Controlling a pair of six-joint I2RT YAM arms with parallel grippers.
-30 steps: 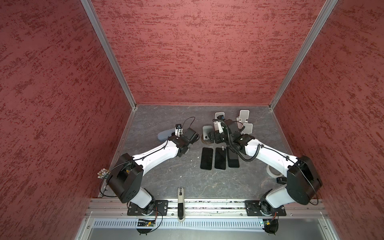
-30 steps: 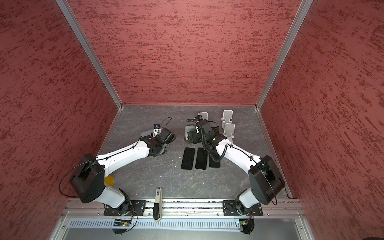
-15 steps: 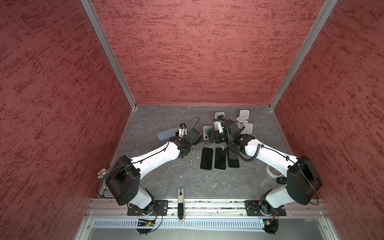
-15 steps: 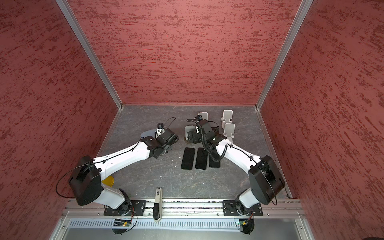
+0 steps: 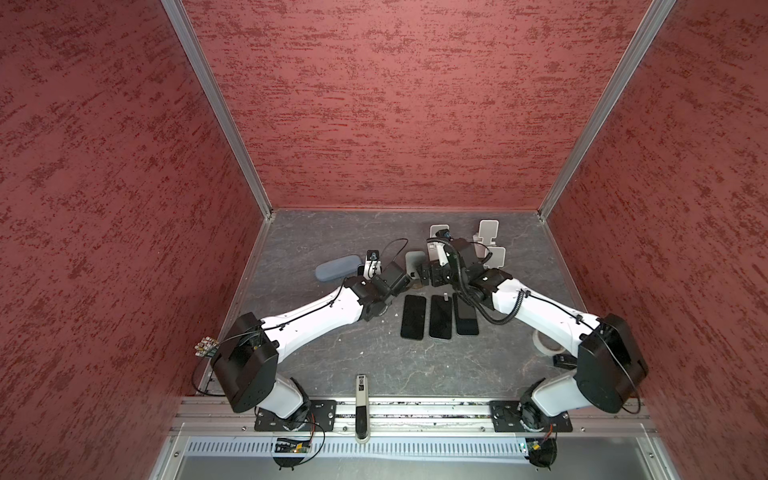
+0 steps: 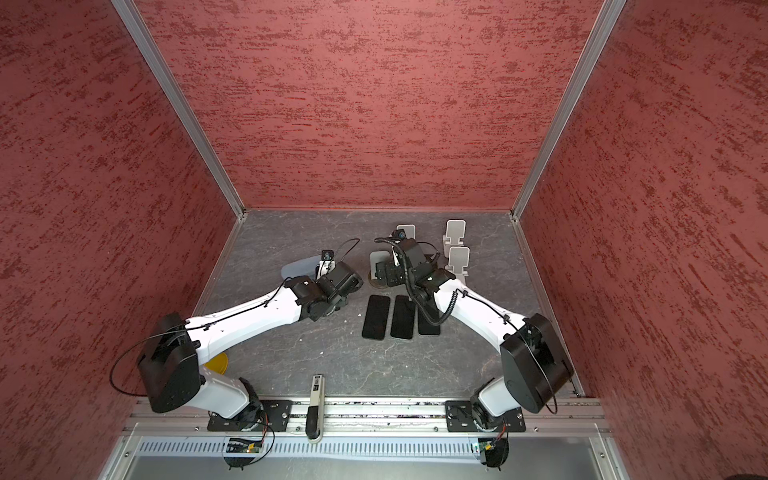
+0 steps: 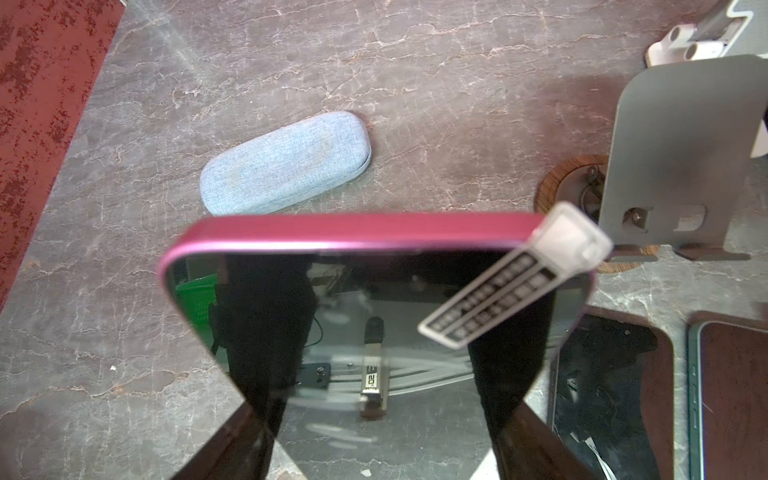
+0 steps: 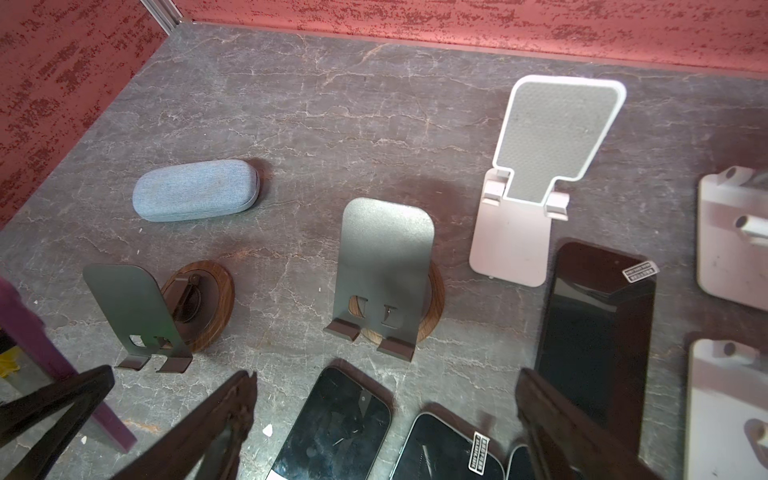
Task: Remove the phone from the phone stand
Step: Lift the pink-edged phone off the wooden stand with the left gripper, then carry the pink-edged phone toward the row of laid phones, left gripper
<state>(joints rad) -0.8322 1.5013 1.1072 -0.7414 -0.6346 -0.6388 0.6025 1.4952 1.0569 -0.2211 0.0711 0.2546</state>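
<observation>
My left pincer (image 7: 382,424) is clenched on the magenta-edged phone (image 7: 353,232), gripping it by its sides with the glass turned toward the wrist camera. Over the last second that arm has swung away from the grey glasses case (image 7: 286,162) and in toward the middle. The phone is now held off the tabletop (image 5: 374,361), just beside the dark metal phone stand (image 7: 681,158), whose ledge is bare. I judge the removal itself done. What remains is laying the phone down, probably next to the three phones (image 5: 439,318) lying side by side. My right pincer (image 8: 386,382) has not shifted. It hangs released above that row, holding nothing, and it could crowd the set-down.
</observation>
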